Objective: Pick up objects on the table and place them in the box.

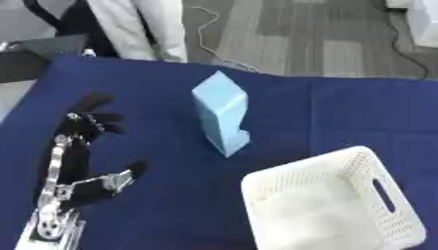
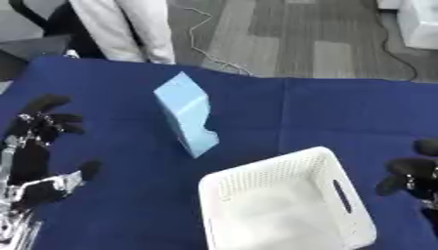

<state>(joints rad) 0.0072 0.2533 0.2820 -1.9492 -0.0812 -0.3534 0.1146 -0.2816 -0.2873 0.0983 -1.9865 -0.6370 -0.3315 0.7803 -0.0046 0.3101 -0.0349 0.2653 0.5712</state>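
We find the light blue box (image 1: 221,113) standing tilted on the blue surface (image 1: 342,112), near centre, at about 11 o'clock from the white basket (image 1: 393,229), apart from it. The left hand (image 1: 81,146), fingers spread and holding nothing, lies at 9 o'clock of the box. The right hand (image 2: 410,180) shows only dark fingertips at 3 o'clock; it is open and empty. We advise approaching from the left, closing across the narrow faces, then lifting clear over the basket rim.
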